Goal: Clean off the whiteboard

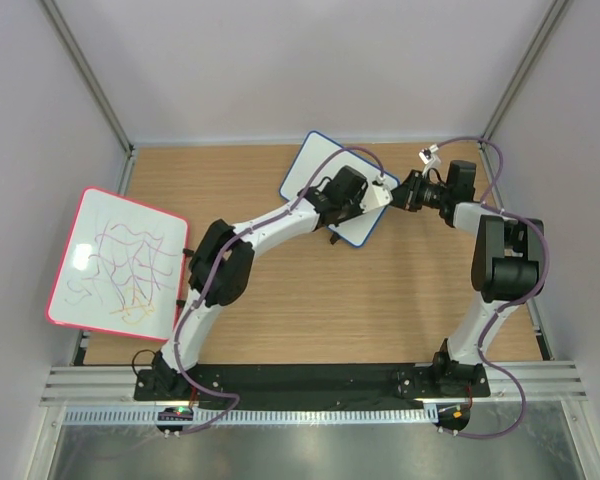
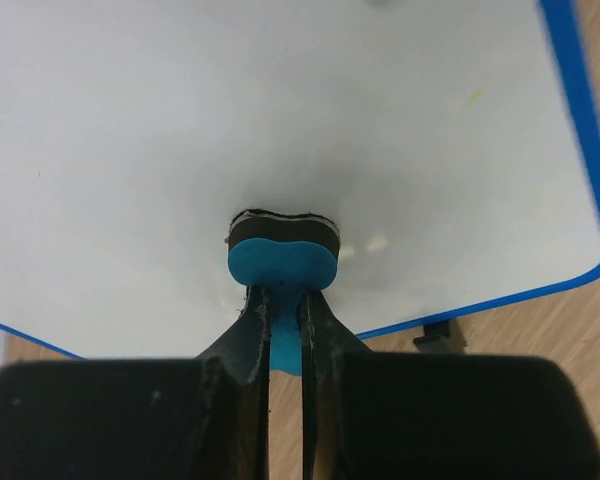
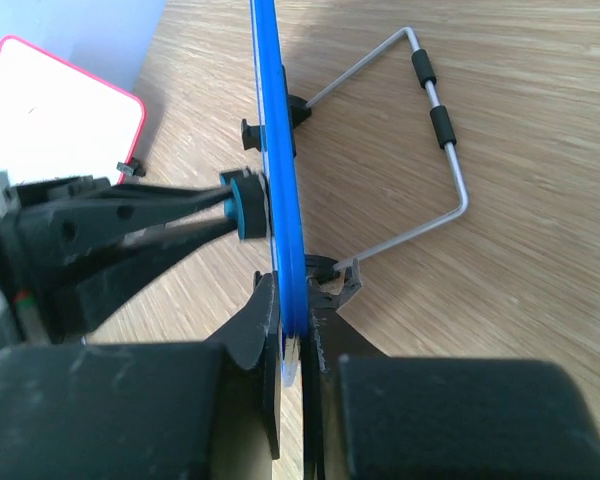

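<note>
The blue-framed whiteboard [image 1: 314, 168] stands tilted at the back centre of the table. Its white face [image 2: 280, 120] looks clean in the left wrist view. My left gripper [image 2: 283, 318] is shut on a small blue eraser [image 2: 282, 262] whose dark felt presses on the board face. My right gripper [image 3: 298, 335] is shut on the board's blue edge [image 3: 273, 150], seen edge-on, with the eraser [image 3: 242, 205] touching it from the left. In the top view the left gripper [image 1: 372, 196] and the right gripper [image 1: 398, 190] meet at the board's right corner.
A larger pink-framed board [image 1: 118, 262] with purple and yellow scribbles lies at the table's left edge; it also shows in the right wrist view [image 3: 60, 120]. The board's wire stand [image 3: 435, 120] sticks out behind it. Grey walls enclose the wooden table [image 1: 360, 300].
</note>
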